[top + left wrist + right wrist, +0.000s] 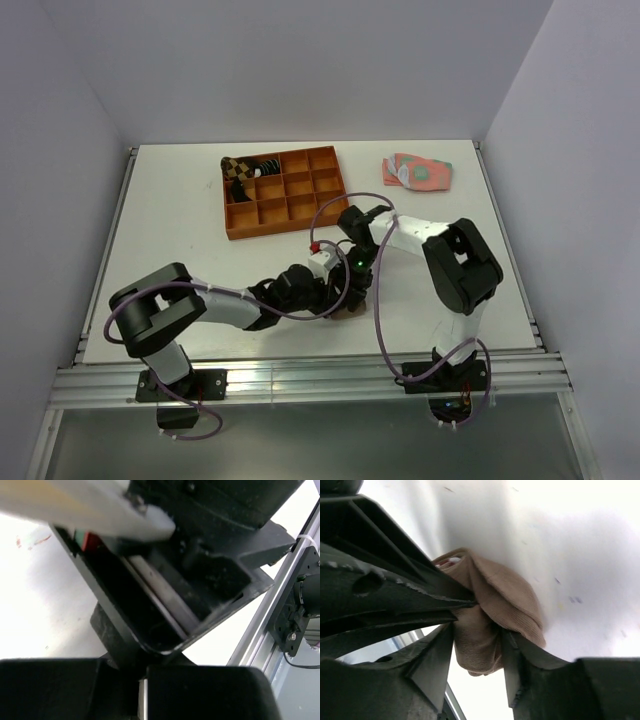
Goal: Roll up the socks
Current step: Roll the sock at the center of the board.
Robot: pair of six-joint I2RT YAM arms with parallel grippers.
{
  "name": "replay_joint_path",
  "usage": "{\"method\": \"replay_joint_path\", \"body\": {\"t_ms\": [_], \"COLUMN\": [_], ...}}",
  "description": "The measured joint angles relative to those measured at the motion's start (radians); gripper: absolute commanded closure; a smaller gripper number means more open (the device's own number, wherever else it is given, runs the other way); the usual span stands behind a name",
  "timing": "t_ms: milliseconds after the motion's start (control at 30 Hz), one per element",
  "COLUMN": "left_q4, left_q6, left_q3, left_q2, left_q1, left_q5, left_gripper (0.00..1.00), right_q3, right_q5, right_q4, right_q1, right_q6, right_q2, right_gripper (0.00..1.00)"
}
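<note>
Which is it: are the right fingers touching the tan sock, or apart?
Touching. The right wrist view shows the tan sock wedged between the right fingers, pressing both.

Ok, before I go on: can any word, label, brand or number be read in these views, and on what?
None can be read in any view.
The pink-and-green socks: printed pattern, too small to tell whether it holds letters.
The tan sock and the orange tray: no writing shows.
The red marks on the table: smudges, not letters.
</note>
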Motion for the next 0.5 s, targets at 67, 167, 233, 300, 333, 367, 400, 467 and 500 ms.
{"method": "replay_joint_path", "body": {"t_ms": [67,167,233,300,333,367,400,467,500], "left_q4": [0.001,0.008,0.018,0.029,0.034,0.035,0.034,0.040,0.042], "left_q6": [0.000,0.000,0.010,0.024,0.026,0.022,0.017,0.005,0.004], "left_q3": [0.015,0.030,0.035,0.045,0.048,0.048,0.046,0.051,0.051], "left_q2": [0.014,0.031,0.040,0.047,0.051,0.054,0.059,0.065,0.072], "left_q1": [-0.003,-0.006,-0.007,-0.010,-0.010,-0.008,-0.002,0.006,0.011], "left_q5": [0.000,0.000,0.003,0.009,0.012,0.012,0.020,0.026,0.037], "left_gripper": [1.00,1.00,0.99,1.00,1.00,1.00,1.00,1.00,1.00], "right_q3": [-0.024,-0.057,-0.080,-0.095,-0.100,-0.104,-0.108,-0.117,-0.122], "right_q5": [0.029,0.070,0.094,0.116,0.119,0.123,0.119,0.124,0.121], "right_q4": [0.026,0.062,0.077,0.080,0.083,0.087,0.093,0.098,0.107], "right_q1": [-0.011,-0.025,-0.034,-0.042,-0.047,-0.054,-0.065,-0.086,-0.098], "right_q6": [0.017,0.042,0.056,0.069,0.072,0.077,0.076,0.069,0.072], "right_q2": [-0.031,-0.078,-0.115,-0.147,-0.163,-0.178,-0.200,-0.233,-0.254], "right_gripper": [0.46,0.43,0.42,0.42,0.40,0.40,0.39,0.38,0.37]}}
